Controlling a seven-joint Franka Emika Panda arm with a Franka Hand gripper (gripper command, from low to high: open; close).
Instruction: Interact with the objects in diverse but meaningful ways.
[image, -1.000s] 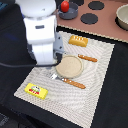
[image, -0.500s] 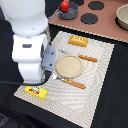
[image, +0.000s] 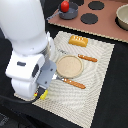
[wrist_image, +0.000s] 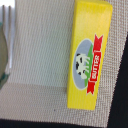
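Over the woven placemat (image: 95, 80), the white arm (image: 27, 55) leans down at about eight o'clock from the tan plate (image: 69, 66), its bulk hiding the gripper, so I cannot tell whether the jaws are apart or together. A yellow corner of the butter packet (wrist_image: 89, 55) peeks out beneath it in the exterior view. Seen from the wrist, that packet lies flat on the mat, red "BUTTER" ribbon and cow label up. At twelve o'clock sits the orange biscuit block (image: 78, 40); the red tomato (image: 65, 6) rests in the dark pot (image: 68, 12).
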